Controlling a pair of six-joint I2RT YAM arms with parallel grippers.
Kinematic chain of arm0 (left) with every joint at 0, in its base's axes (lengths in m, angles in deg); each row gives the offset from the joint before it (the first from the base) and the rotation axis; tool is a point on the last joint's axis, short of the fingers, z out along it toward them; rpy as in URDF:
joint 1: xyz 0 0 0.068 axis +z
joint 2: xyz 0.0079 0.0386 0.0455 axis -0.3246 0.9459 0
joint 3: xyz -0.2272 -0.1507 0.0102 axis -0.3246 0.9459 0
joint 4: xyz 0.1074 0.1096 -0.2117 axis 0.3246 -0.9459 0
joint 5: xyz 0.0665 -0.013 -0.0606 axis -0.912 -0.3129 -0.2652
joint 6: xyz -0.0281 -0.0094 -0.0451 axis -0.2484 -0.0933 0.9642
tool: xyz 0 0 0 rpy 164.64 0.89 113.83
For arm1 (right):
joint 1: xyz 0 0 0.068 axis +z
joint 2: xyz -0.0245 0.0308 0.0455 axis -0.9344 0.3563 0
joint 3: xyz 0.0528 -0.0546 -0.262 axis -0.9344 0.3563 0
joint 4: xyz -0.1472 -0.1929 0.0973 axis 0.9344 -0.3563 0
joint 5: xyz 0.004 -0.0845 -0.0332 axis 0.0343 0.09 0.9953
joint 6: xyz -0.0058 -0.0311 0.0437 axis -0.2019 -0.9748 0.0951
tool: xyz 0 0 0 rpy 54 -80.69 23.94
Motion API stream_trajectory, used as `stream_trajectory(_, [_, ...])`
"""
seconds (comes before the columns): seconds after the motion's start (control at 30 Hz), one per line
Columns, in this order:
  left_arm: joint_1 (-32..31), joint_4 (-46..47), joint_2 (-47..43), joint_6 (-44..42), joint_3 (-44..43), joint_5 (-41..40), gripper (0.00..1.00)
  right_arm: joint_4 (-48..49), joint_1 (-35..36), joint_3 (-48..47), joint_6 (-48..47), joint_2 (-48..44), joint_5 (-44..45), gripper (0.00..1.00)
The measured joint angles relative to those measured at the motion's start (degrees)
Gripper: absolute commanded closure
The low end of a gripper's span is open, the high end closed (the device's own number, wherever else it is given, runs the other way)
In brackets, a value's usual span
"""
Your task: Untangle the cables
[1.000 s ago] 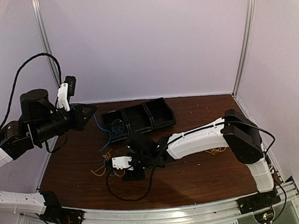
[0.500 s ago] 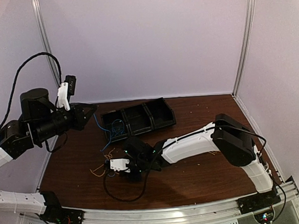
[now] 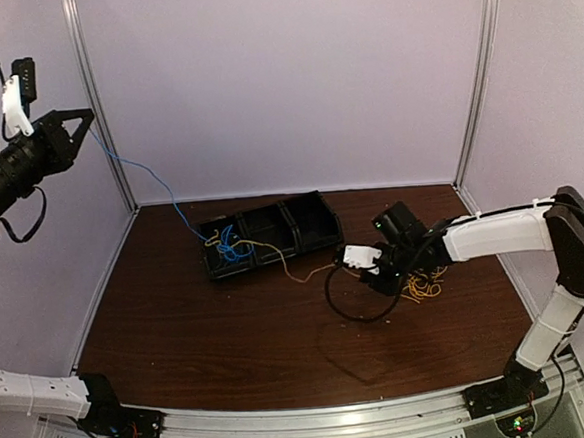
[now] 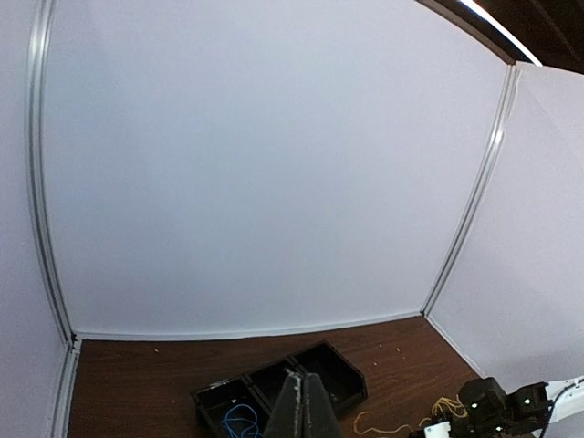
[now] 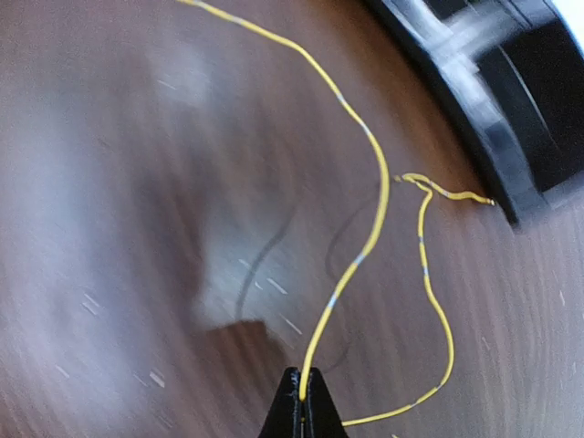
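My left gripper [image 3: 85,117] is raised high at the far left, shut on a blue cable [image 3: 149,174]. That cable slants down to a blue coil [image 3: 234,251] in the left compartment of the black tray [image 3: 271,202]. In the left wrist view the fingers [image 4: 307,401] are pressed together above the tray [image 4: 351,383]. My right gripper [image 3: 339,267] is low over the table right of the tray, shut on a yellow cable [image 5: 374,219] that trails back to the tray [image 5: 511,128]. A second yellow bundle [image 3: 422,288] lies under the right arm.
A thick black robot cable [image 3: 354,310] loops in the air by the right wrist. White walls with metal corner posts [image 3: 474,76] close in the brown table [image 3: 199,326] at the back and sides.
The left gripper has risen up and to the left, drawing the blue cable up after it. The right gripper has shut on the yellow cable and swung right, dragging it along.
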Motion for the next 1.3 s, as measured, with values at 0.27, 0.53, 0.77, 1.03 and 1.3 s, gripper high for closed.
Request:
stream_trajectory(0.27, [0.0, -5.2, -2.3, -5.4, -11.8, -10.4, 1.00, -1.9, -25.3, 5.8, -4.8, -9.8, 1.1, 1.00])
stream_trajectory(0.53, [0.0, -8.1, -0.8, -9.6, -22.6, -16.5, 1.00, -2.1, -35.5, 4.1, -5.6, -3.1, -0.8, 1.00])
stream_trajectory(0.77, [0.0, -7.5, 0.6, -10.4, -20.8, -15.3, 1.00, -4.1, -35.6, 3.0, -5.7, -3.4, -5.5, 1.00])
stream_trajectory(1.03, [0.0, 1.6, 6.8, -7.6, 4.6, -1.6, 0.68, -12.4, -30.2, -1.1, -5.8, -21.4, -13.1, 1.00])
stream_trajectory(1.3, [0.0, 17.4, 16.9, -6.1, 24.1, 20.0, 0.35, -19.1, -21.6, -8.4, -5.2, -26.4, -17.0, 1.00])
